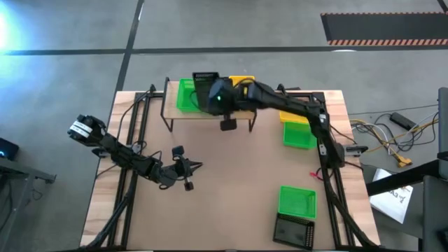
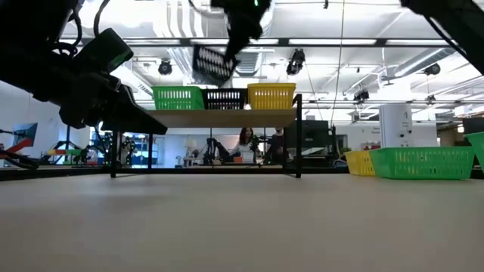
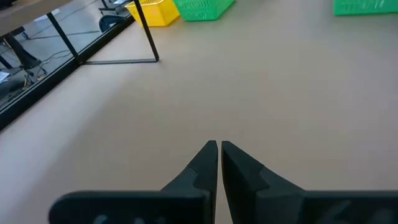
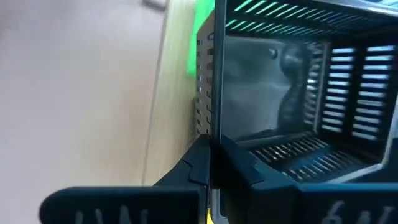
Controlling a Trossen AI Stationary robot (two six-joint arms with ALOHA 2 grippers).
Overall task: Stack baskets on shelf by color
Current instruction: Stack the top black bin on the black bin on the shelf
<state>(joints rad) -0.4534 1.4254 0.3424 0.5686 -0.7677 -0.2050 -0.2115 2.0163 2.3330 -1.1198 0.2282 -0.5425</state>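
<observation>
The light-wood shelf [image 1: 175, 112] [image 2: 227, 117] stands at the table's far edge. A green basket [image 2: 178, 97], a black one [image 2: 224, 98] and a yellow one [image 2: 271, 96] rest on it by their bottoms. My right gripper [image 4: 211, 155] [image 2: 236, 41] is shut on a second black basket [image 2: 212, 64] [image 1: 204, 78], held above the shelf's middle. My left gripper [image 3: 219, 147] [image 1: 187, 178] is shut and hovers low over the table's left middle, touching nothing. My right gripper pinches the black basket's perforated side wall at its rim [image 4: 208, 134], one finger inside the basket and one outside. The fingers reach in from above and from the table's right. The basket is lifted clear and hangs tilted over the black basket on the shelf.
A yellow basket [image 1: 294, 115] [image 2: 361, 161] and a green one [image 1: 298, 134] [image 2: 420, 161] lie on the table right of the shelf. Another green basket [image 1: 297, 201] and a black one [image 1: 294, 229] sit near the near right corner. Cables [image 1: 381, 136] lie off the right edge.
</observation>
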